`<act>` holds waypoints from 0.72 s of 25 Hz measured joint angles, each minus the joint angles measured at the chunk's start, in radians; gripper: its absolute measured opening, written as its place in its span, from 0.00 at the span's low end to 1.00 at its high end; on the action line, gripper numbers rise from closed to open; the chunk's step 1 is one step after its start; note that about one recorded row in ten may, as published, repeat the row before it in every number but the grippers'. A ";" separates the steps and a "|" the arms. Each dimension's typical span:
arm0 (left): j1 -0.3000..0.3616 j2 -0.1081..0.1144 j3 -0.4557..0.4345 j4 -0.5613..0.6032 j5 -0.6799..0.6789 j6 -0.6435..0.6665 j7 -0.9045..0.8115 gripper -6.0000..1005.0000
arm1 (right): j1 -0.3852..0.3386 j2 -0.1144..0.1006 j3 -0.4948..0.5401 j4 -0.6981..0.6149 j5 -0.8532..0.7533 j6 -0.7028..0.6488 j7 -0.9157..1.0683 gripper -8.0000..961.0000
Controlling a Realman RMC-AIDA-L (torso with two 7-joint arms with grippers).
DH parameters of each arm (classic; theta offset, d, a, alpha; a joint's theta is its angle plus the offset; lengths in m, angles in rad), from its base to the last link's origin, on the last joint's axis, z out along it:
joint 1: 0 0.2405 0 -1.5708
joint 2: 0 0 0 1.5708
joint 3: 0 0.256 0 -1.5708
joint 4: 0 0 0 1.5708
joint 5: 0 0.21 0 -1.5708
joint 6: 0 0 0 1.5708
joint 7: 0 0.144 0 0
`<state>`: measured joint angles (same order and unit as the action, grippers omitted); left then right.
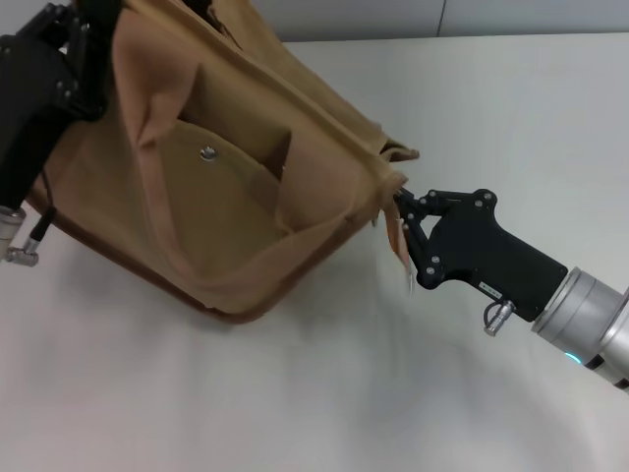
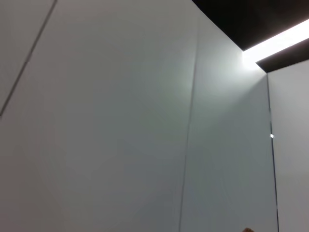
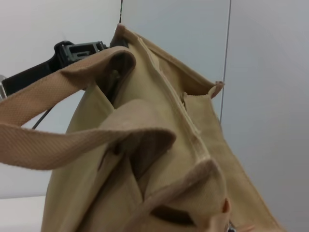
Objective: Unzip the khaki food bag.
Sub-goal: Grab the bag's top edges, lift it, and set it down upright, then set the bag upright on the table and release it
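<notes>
The khaki food bag [image 1: 226, 187] is held tilted above the white table [image 1: 295, 393], with its front pocket and metal snap [image 1: 207, 152] facing up. My left gripper [image 1: 90, 44] is at the bag's far left end, which is raised; its fingertips are hidden behind the fabric. It also shows in the right wrist view [image 3: 77, 50]. My right gripper [image 1: 400, 206] is shut on the bag's right corner, where a tan tab [image 1: 403, 251] hangs. The right wrist view shows the bag [image 3: 159, 159], its webbing handles [image 3: 58, 140] and the top zipper seam [image 3: 190, 121] from close up.
White table surface stretches in front of and to the right of the bag. A pale panelled wall [image 3: 270, 72] stands behind. The left wrist view shows only wall panels [image 2: 120, 121] and a dark ceiling strip.
</notes>
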<state>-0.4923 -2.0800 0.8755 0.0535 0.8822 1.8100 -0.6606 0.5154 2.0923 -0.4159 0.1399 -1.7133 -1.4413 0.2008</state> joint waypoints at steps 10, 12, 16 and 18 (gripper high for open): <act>0.013 0.002 0.009 0.002 0.005 -0.012 -0.008 0.11 | -0.008 -0.002 0.052 -0.002 0.000 -0.040 0.000 0.01; 0.019 0.004 0.007 0.005 0.006 -0.013 -0.008 0.11 | -0.023 -0.003 0.090 -0.015 0.000 -0.050 -0.007 0.01; 0.029 0.006 0.003 0.008 0.006 -0.014 -0.008 0.11 | -0.037 -0.007 0.113 -0.084 0.000 -0.079 -0.001 0.11; 0.031 0.007 0.004 0.008 0.006 -0.015 -0.008 0.11 | -0.028 -0.009 0.111 -0.135 -0.002 -0.069 0.025 0.17</act>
<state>-0.4609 -2.0730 0.8795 0.0619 0.8882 1.7948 -0.6689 0.4873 2.0833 -0.3054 0.0046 -1.7150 -1.5101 0.2262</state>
